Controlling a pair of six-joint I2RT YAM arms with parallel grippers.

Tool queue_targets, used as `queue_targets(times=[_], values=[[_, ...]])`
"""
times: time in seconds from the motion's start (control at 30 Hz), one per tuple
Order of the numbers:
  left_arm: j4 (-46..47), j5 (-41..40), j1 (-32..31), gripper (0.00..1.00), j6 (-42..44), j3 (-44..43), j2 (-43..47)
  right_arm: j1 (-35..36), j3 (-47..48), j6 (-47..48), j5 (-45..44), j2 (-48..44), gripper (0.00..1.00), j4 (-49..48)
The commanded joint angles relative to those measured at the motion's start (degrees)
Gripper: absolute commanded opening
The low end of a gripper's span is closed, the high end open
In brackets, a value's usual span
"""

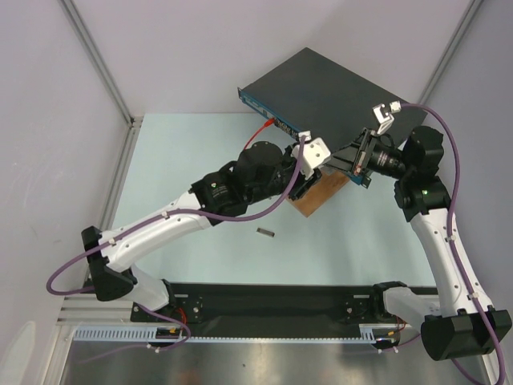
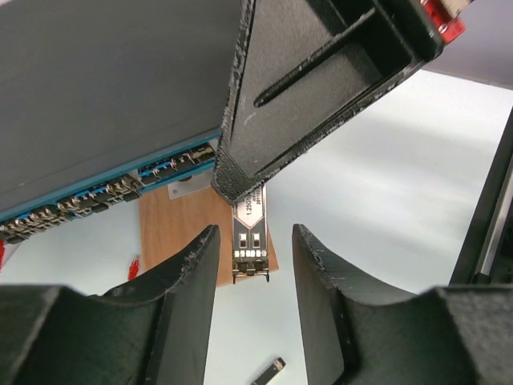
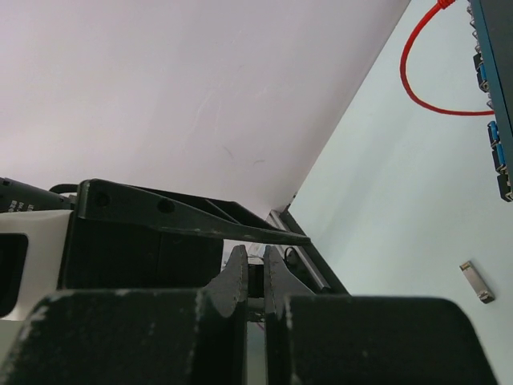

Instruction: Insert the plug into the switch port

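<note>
Left gripper (image 2: 255, 239), jaws apart, flanks plug (image 2: 250, 250) that right gripper (image 3: 255, 258) clamps near switch (image 1: 337, 88), prob. for regrasp b4 insertion.

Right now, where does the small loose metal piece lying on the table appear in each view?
Top external: the loose piece is near the centre, just below the wooden board in the picture.
Left wrist: at the bottom edge, below the held plug.
Right wrist: near the right edge, in the lower part.
Shared landmark: the switch, by its blue port face, shows in all three.
</note>
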State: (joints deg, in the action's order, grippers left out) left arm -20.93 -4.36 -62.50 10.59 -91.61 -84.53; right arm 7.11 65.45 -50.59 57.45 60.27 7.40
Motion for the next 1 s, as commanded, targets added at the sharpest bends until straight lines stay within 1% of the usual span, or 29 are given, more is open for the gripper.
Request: queue_targets(times=[0.0, 0.1, 0.17, 0.27, 0.3, 0.37, 0.4, 0.43, 0.5, 0.53, 0.57, 0.6, 0.63, 0.67, 0.7, 0.73, 0.77, 0.83, 0.9, 0.93, 0.97], values=[[-0.3, -0.7, -0.3, 0.47, 0.2, -1.6, -0.3, -0.3, 0.3, -0.8, 1.0, -1.2, 0.0, -2.7], [-0.3, -1.3, -0.3, 0.46, 0.3, -1.6, -0.6, -0.3, 0.2, -0.7, 1.1, -1.1, 0.0, -2.7], [-0.4, -1.5, -0.3, 0.42, 0.6, -1.6, -0.6, -0.2, 0.1, -0.8, 1.1, -1.1, 0.0, -2.7], [-0.4, -1.4, -0.3, 0.29, 0.7, -1.7, -0.7, -0.2, -0.1, -0.7, 1.1, -1.2, 0.0, -2.6], [-0.2, -1.5, -0.3, 0.19, 0.7, -1.7, -0.5, -0.2, -0.1, -0.5, 1.0, -1.2, 0.0, -2.4], [0.1, -1.4, -0.3, 0.09, 0.6, -1.6, -0.3, -0.3, 0.0, 0.3, 0.6, -1.3, 0.0, -1.3], [0.4, -1.3, -0.3, 0.01, 0.5, -1.6, -0.2, -0.3, -0.1, 1.0, 0.5, -1.4, 0.0, -1.1], [0.4, -1.1, -0.3, 0.0, 0.2, -1.6, 0.1, -0.3, 0.0, 1.4, -0.1, -1.5, 0.01, -0.7], [0.4, 0.0, -0.3, 0.0, -0.2, -1.8, 0.2, -0.5, 0.4, 3.1, -1.2, -1.8, 0.13, 1.6], [0.0, 0.2, -0.3, 0.0, -1.0, -2.1, 0.3, -1.4, 0.6, 3.6, -1.5, -1.9, 0.25, 2.9], [-0.4, 0.7, -0.3, 0.0, -1.5, -2.5, 0.2, -1.9, 1.0, 4.7, -2.1, -2.1, 0.43, 4.1], [-1.1, 0.9, -0.3, 0.0, -2.2, -3.0, 0.1, -2.6, 1.7, 5.8, -2.9, -2.2, 0.69, 5.5], [-3.3, 1.2, -0.2, 0.0, -4.0, -4.3, -0.2, -4.1, 3.6, 8.5, -3.2, -2.2, 0.76, 8.3], [-4.8, 1.5, -0.2, 0.01, -4.9, -5.0, -1.0, -5.2, 4.8, 9.7, -3.8, -2.3, 0.8, 9.8], [-11.0, 3.0, -0.3, 0.0, -9.8, -7.1, -2.6, -8.4, 8.3, 13.5, -5.4, -3.0, 0.92, 13.2], [-11.1, 3.0, -0.3, 0.0, -9.9, -7.8, -2.6, -8.4, 9.5, 14.8, -5.4, -3.0, 0.92, 14.6], [-12.6, 3.4, -0.3, 0.0, -10.6, -8.6, -3.7, -10.3, 10.8, 16.2, -6.1, -3.2, 0.93, 16.1], [-17.6, 3.1, -0.3, 0.0, -15.2, -11.2, -5.2, -12.9, 12.7, 18.7, -7.6, -4.2, 0.96, 20.6], [-20.7, 2.3, -0.3, 0.0, -17.3, -12.8, -7.0, -17.8, 15.2, 23.0, -8.3, -4.5, 0.97, 24.2], [-20.8, 1.5, -0.3, 0.0, -18.1, -13.1, -7.0, -19.8, 15.9, 24.6, -8.1, -4.6, 0.98, 28.1], [-20.7, 0.6, -0.3, 0.0, -18.6, -13.0, -7.1, -24.5, 16.7, 27.1, -6.7, -4.5, 0.99, 29.8]])
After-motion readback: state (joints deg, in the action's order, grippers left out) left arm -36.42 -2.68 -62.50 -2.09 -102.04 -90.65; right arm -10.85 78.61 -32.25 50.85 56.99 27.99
